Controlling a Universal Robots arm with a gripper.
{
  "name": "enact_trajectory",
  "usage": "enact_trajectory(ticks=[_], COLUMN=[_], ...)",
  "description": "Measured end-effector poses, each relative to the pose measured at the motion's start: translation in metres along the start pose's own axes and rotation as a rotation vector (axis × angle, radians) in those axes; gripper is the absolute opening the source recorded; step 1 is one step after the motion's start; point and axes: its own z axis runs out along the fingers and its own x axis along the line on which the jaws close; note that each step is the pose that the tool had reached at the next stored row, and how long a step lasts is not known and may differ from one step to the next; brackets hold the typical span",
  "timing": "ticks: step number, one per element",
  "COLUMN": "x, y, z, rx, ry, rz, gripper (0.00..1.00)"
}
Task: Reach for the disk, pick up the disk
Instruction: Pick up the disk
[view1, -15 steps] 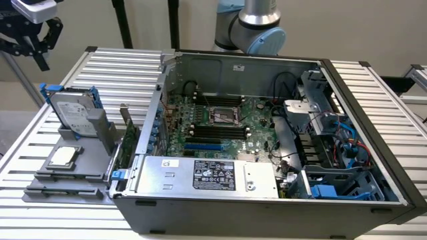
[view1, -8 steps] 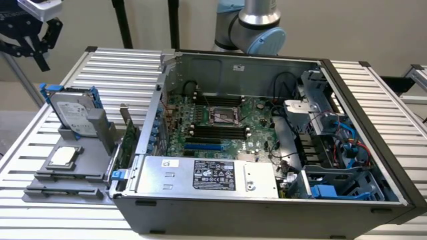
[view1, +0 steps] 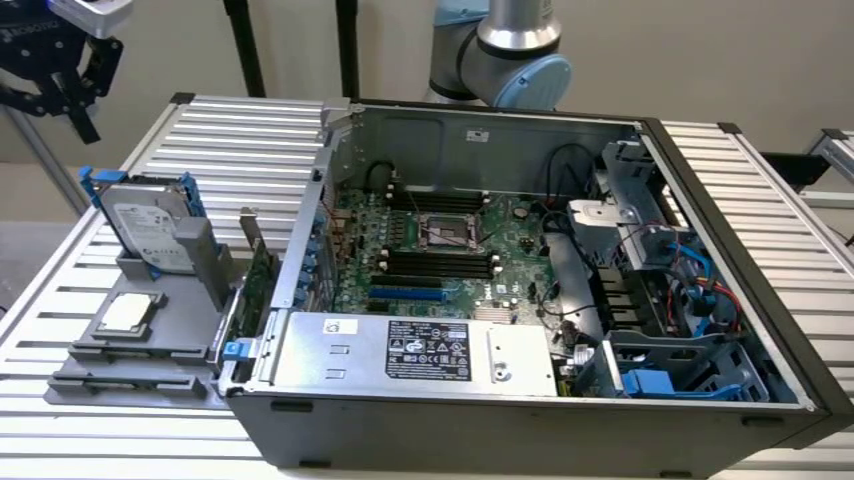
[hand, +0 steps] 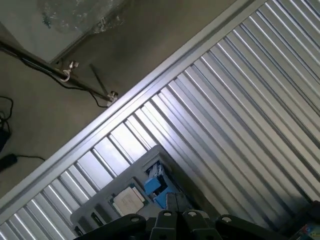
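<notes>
Exterior view: my claw (view1: 64, 95) hangs up high by the desk's (view1: 240, 130) edge on the exterior view's left, fingers pinched together, nothing in them. The disk (view1: 142, 235) stands upright in a grey holder (view1: 180, 340) on the desk, just beside the open PC case (view1: 534, 420), well below my claw. A small square chip (view1: 126, 312) lies flat near it.

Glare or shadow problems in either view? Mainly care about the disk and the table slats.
Exterior view: soft, even light; the disk shows no glare on its label; the open computer case is dimmer inside toward the exterior view's right. Wrist view: bright glare streaks run along the table slats, while the floor beyond the table edge is dim.
</notes>
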Motion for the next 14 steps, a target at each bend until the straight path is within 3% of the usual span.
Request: enact_trajectory(ticks=[14], x=[0.0000], y=[0.0000], z=[0.0012], rx=[0.0003], ry=[0.0089], rz=[-0.256], gripper=[0.11])
